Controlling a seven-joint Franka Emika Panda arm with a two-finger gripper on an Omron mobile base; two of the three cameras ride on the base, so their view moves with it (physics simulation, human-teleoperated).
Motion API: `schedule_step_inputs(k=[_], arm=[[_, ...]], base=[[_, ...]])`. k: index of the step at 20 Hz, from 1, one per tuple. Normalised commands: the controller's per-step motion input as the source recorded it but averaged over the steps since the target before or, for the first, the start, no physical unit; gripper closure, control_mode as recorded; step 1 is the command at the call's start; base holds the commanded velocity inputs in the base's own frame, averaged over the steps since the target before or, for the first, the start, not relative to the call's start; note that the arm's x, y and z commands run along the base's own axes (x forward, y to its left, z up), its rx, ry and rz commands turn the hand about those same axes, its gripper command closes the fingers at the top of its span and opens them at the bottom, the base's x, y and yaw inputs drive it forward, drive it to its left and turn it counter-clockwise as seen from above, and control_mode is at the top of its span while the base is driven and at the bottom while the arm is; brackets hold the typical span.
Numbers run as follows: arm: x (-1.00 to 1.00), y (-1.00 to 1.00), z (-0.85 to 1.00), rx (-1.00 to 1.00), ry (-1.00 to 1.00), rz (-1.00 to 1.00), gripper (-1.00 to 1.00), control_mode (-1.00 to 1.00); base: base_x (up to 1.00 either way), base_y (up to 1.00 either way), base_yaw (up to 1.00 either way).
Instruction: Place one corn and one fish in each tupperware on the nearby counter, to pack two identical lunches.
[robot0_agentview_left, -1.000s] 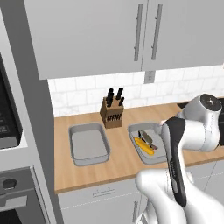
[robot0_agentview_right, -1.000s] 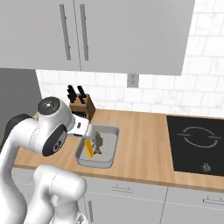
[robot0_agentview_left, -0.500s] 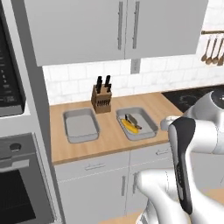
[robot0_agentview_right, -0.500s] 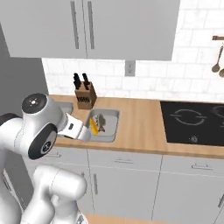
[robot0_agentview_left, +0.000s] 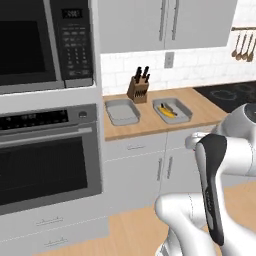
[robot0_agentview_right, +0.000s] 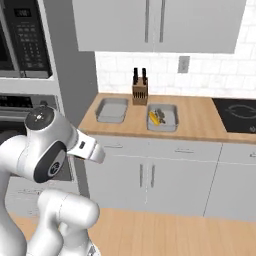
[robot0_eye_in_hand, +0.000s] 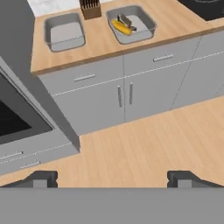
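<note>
A: Since the corn (robot0_eye_in_hand: 121, 27) is a small stiff oval cob, it should weigh very little but may roll; the robot would best pinch it across its short middle. It lies in the right-hand tupperware (robot0_eye_in_hand: 148, 22), just beside a slim dark fish (robot0_eye_in_hand: 126, 21).

B: And the fish?

A: Probably light and slippery, tapering to the tail, so the thickest part of the body is the place to grip. That 1 container looks packed; the left-hand tupperware (robot0_eye_in_hand: 48, 38) holds nothing visible. Both sit on the counter (robot0_eye_in_hand: 100, 46) near the knife block (robot0_eye_in_hand: 90, 8).

B: What about the gripper (robot0_eye_in_hand: 112, 178)?

A: In the hand view its 2 fingertips (robot0_eye_in_hand: 40, 179) stand wide apart with nothing between them, well away from the counter and above the wooden floor (robot0_eye_in_hand: 144, 144). A 2nd cob and fish cannot be made out anywhere in these views, so they would need finding before the left container can be filled.
</note>
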Motion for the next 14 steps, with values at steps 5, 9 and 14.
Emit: schedule_step_inputs(k=[5, 9, 14], arm=[[0.0, 0.0, 0.0, 0.0, 0.0, 0.0, -1.0, 1.0], [0.0, 0.0, 0.0, 0.0, 0.0, 0.0, -1.0, 1.0], [0.0, 0.0, 0.0, 0.0, 0.0, 0.0, -1.0, 1.0]], base=[[-1.0, 1.0, 0.08], [-1.0, 1.0, 0.06], [-0.98, 1.0, 0.09]])
